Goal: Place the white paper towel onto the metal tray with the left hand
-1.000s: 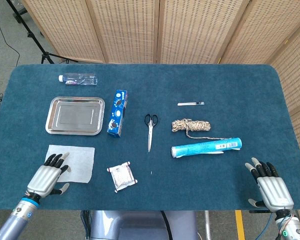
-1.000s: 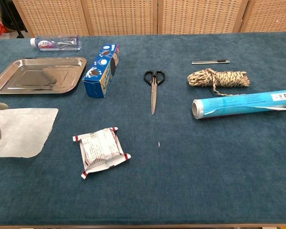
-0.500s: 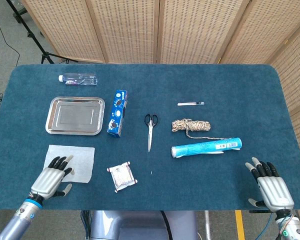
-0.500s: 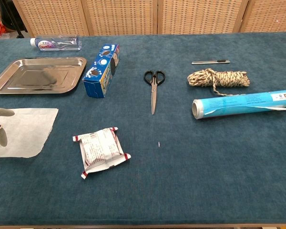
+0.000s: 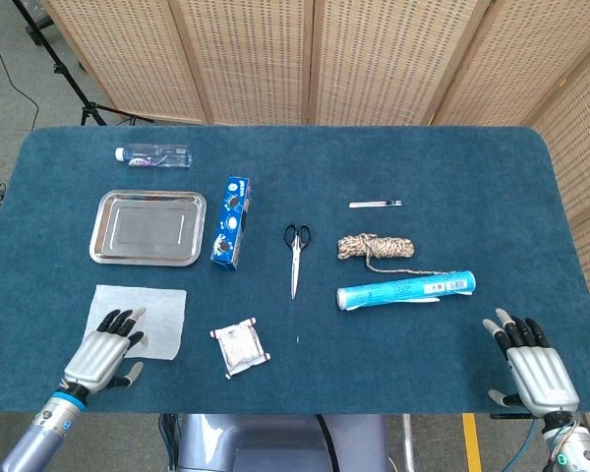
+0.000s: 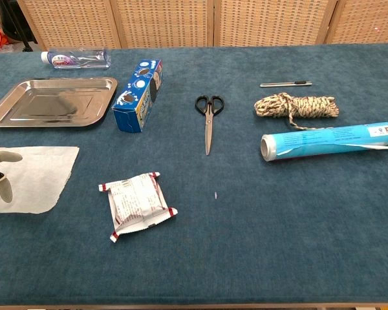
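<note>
Left hand [image 5: 103, 353] on flat paper towel [image 5: 155, 313] | shiny rectangular metal tray [image 5: 147, 228]

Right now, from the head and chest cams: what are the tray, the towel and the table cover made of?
Tray: looks like polished metal, likely stainless; it mirrors light and shows reflections in the chest view. Paper towel: thin matte white paper, lying flat with a slightly uneven edge. Table cover: dark teal fabric, seemingly short-pile felt or carpet, judging by its fuzzy, non-reflective texture.
</note>
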### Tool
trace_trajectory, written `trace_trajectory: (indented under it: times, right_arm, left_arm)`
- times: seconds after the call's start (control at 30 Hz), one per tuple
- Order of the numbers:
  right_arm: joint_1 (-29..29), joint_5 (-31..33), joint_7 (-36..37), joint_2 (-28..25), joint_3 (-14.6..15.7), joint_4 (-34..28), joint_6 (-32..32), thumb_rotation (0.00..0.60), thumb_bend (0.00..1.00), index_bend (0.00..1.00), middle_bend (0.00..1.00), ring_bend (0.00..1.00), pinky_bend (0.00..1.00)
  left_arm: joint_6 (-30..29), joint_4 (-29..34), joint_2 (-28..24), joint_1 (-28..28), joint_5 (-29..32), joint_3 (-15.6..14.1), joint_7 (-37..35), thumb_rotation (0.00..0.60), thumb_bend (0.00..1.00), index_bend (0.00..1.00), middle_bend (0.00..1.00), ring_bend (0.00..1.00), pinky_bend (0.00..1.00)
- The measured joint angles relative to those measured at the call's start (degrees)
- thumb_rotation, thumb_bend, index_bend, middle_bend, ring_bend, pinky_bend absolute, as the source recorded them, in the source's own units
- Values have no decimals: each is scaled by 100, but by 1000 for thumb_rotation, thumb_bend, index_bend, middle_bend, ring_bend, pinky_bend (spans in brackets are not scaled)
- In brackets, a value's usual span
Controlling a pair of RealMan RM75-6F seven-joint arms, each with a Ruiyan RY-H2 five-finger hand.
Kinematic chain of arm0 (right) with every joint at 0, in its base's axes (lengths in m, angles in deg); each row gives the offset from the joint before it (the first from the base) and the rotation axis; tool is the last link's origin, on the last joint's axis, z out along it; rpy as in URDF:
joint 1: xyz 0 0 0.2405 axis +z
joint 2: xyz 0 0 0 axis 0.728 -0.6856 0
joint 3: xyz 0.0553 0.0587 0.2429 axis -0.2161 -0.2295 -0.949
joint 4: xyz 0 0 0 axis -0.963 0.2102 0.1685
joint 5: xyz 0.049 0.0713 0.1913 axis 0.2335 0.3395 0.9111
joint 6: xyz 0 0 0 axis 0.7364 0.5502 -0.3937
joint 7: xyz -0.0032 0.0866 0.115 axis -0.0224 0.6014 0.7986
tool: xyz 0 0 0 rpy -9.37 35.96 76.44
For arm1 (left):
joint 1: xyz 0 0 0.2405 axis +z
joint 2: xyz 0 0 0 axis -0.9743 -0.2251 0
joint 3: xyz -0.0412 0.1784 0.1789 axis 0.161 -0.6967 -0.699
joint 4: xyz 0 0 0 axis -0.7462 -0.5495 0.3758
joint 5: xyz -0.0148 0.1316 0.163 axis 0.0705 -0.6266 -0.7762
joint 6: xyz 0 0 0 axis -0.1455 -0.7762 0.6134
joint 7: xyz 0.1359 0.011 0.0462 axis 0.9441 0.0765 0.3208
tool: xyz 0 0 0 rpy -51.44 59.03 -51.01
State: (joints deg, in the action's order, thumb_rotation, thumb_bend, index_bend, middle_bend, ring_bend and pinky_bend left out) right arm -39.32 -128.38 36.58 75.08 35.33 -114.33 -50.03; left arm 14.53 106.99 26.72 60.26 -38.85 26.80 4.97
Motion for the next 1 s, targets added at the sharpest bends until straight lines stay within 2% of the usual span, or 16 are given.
trace_trajectory:
  times: [1.0]
  right_arm:
    - [-32,-93,100,-7,-20,22,-66,600,0,102,0,0,0]
  left_arm:
    - [-150,-278,328,-1,235,28,479,568,513,426,0,0,0]
